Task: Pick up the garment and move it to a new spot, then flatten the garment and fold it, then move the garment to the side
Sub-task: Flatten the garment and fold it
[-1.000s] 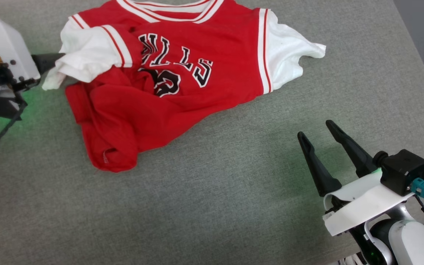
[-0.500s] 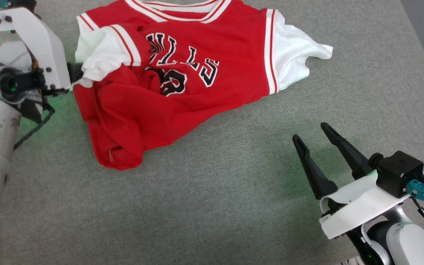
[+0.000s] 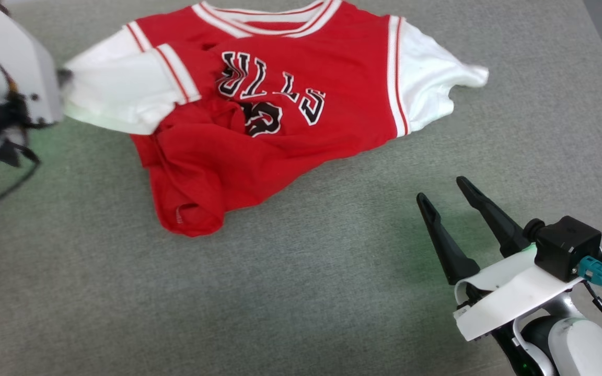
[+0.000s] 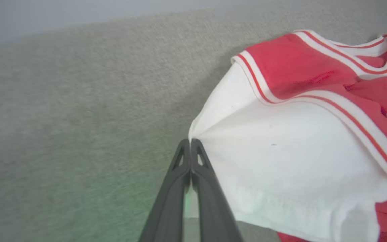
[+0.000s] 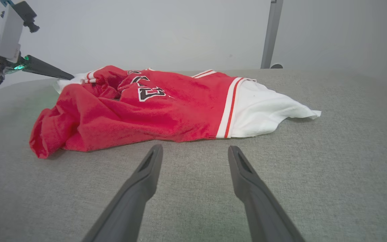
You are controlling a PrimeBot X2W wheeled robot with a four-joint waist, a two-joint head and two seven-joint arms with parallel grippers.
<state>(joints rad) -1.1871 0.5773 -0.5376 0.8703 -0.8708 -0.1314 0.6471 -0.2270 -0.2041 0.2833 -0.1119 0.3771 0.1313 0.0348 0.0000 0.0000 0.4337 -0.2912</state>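
left wrist view: left tool clamped on garment sleeve tip; right tool spread.

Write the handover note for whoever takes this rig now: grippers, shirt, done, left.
Left gripper: shut on the edge of one white sleeve, which is drawn taut toward it.
Right gripper: open, holding nothing, over the grey table, apart from the shirt.
Red T-shirt: on the table, print up, collar away from the robot; the other sleeve lies spread out.
Done: sleeve gripped.
Left: the lower part is bunched, so flatten, fold, then move it to the side.
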